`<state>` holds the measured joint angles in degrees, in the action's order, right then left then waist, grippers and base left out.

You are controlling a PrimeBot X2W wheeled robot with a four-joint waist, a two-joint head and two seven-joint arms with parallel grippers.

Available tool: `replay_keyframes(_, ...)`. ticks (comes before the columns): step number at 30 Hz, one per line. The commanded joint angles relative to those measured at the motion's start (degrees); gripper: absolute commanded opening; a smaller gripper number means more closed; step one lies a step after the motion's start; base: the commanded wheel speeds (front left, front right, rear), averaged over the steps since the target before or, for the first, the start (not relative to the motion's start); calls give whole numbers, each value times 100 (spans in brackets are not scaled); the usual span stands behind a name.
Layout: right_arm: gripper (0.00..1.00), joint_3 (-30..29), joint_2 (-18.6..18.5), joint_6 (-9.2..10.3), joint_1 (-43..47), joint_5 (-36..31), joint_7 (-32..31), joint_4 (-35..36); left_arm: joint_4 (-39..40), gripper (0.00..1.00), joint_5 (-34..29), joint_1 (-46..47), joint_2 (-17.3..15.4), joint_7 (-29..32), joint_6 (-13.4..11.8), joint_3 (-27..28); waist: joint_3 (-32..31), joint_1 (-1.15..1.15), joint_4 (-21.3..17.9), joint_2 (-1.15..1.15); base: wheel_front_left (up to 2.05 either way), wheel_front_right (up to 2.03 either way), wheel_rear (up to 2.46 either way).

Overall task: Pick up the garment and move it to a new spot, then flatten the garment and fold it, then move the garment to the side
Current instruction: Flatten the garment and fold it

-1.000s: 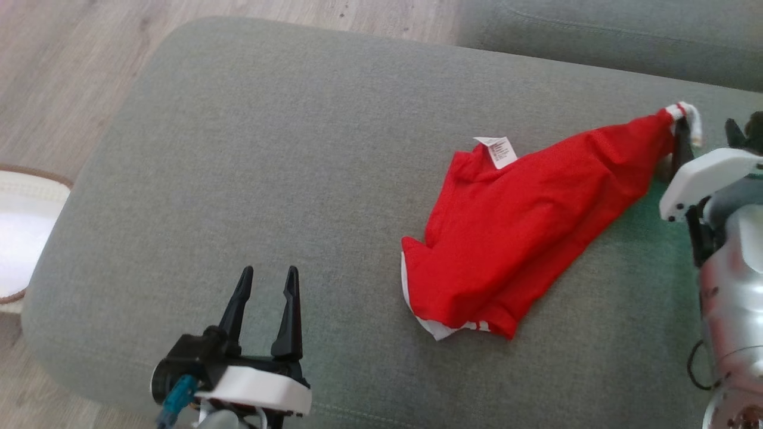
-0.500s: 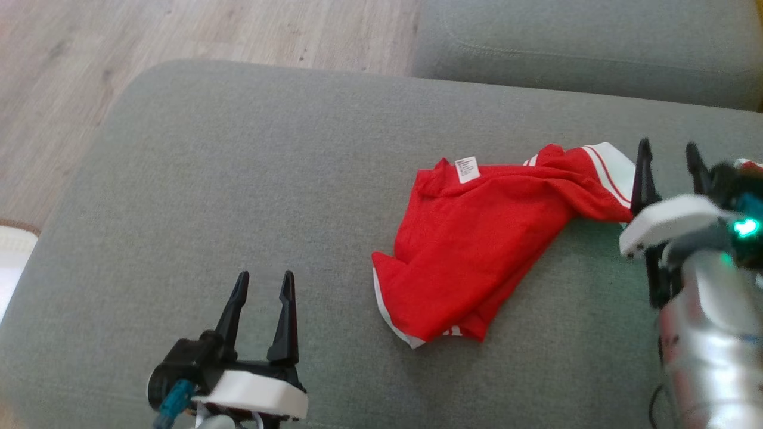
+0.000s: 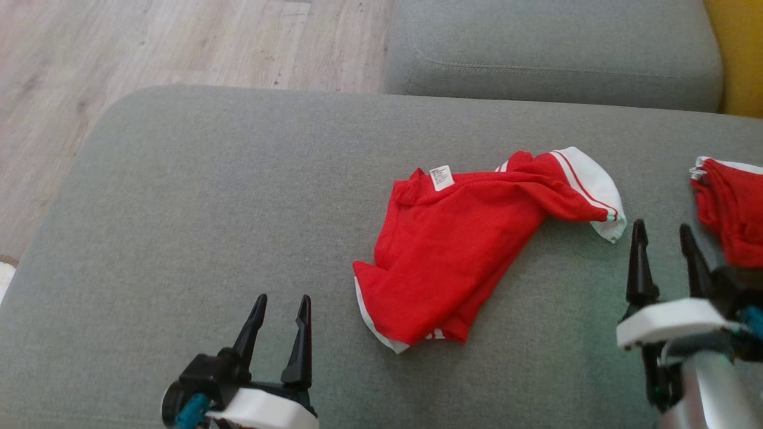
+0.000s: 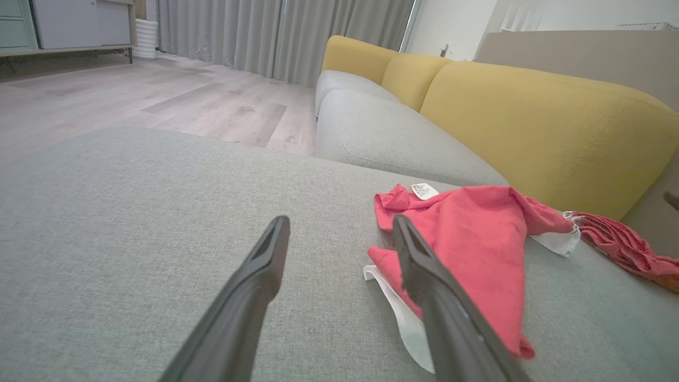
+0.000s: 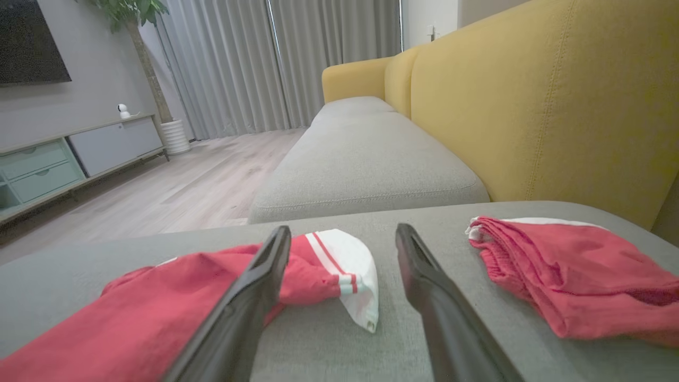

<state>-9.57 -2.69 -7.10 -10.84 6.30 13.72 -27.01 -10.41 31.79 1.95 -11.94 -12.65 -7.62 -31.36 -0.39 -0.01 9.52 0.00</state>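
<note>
Garment (image 3: 453, 250), red with white trim: lay loose and rumpled near the middle of the grey sofa cushion (image 3: 208, 208), label (image 3: 442, 177) up, one white-banded sleeve (image 3: 587, 190) flopped toward your right gripper (image 3: 662, 226). A second earlier you had that sleeve end pinched and pulled taut; by this moment that gripper and your left gripper (image 3: 284, 298) both stood with jaws spread, holding nothing, clear of the cloth. Relocation looked done, flattening and folding outstanding; a second red item (image 3: 730, 208) lay apart, at your right.
</note>
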Motion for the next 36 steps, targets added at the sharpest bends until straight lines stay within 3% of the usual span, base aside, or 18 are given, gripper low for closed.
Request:
replay_keyframes(1, 100, 218, -21, -39, -39, 77, -29, 378, 147, 100, 25, 143, -41, -18, 11, 174, -17, 1, -30, 0, 0, 0, 0)
replay_keyframes(19, 100, 826, -20, -39, 1276, 260, -457, 1882, -258, 100, 59, 250, 45, 152, 195, -136, -94, 1, -260, 0, 0, 0, 0)
replay_keyframes(28, 100, 973, -19, -39, 1310, 285, -583, 2150, -842, 100, 230, 757, 427, 492, 582, -450, 19, 1, -564, 0, 0, 0, 0)
replay_keyframes(36, 100, 1004, -19, -39, 1214, 244, -643, 2264, -1752, 100, 407, 1310, 686, 759, 676, -521, 298, 1, -876, 0, 0, 0, 0)
